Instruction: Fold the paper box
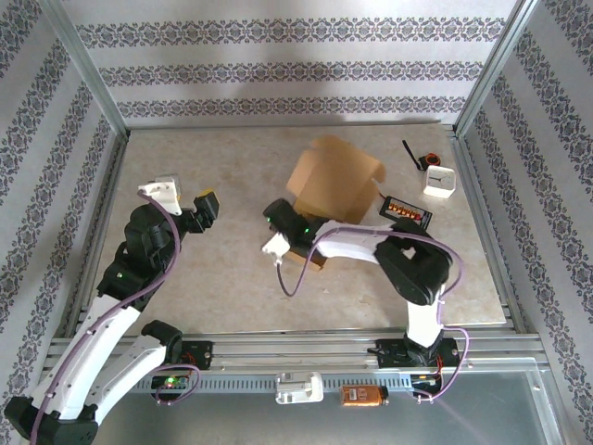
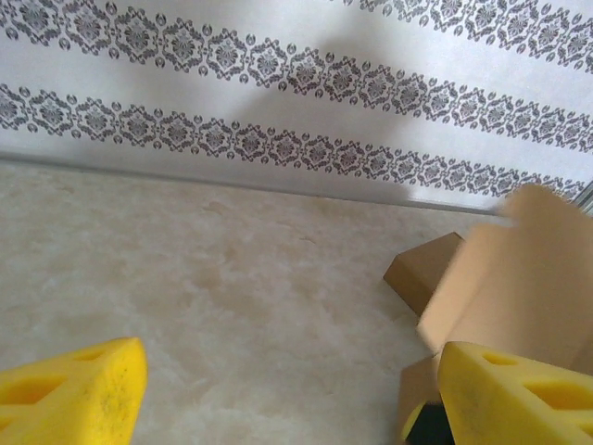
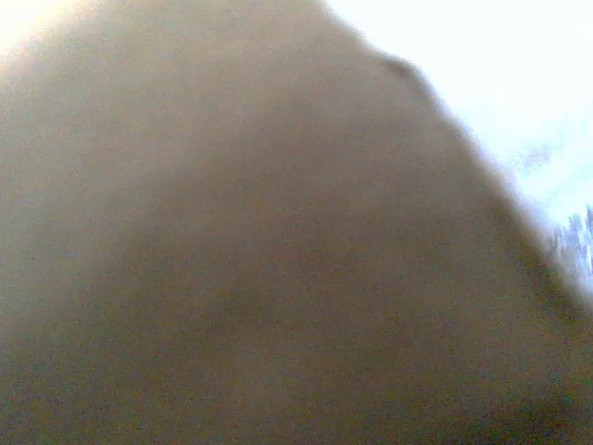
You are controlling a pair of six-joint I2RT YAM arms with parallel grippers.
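The brown paper box [image 1: 335,178] stands partly raised in the middle of the table, blurred, with a flap [image 1: 311,260] lying at its near edge. My right gripper [image 1: 289,225] is pressed against the box's near left corner, and its fingers are hidden by the cardboard. Brown cardboard [image 3: 278,260] sits right against the lens in the right wrist view. My left gripper [image 1: 197,209] hangs well left of the box, apart from it. Its yellow fingers [image 2: 74,399] stand wide open over bare table, and the box [image 2: 519,278] shows at that view's right edge.
A white block [image 1: 439,181], a thin black stick [image 1: 410,155] and a black device with orange buttons [image 1: 406,210] lie at the right of the table. Metal rails [image 1: 468,195] and patterned walls [image 1: 278,69] enclose the tabletop [image 1: 213,278].
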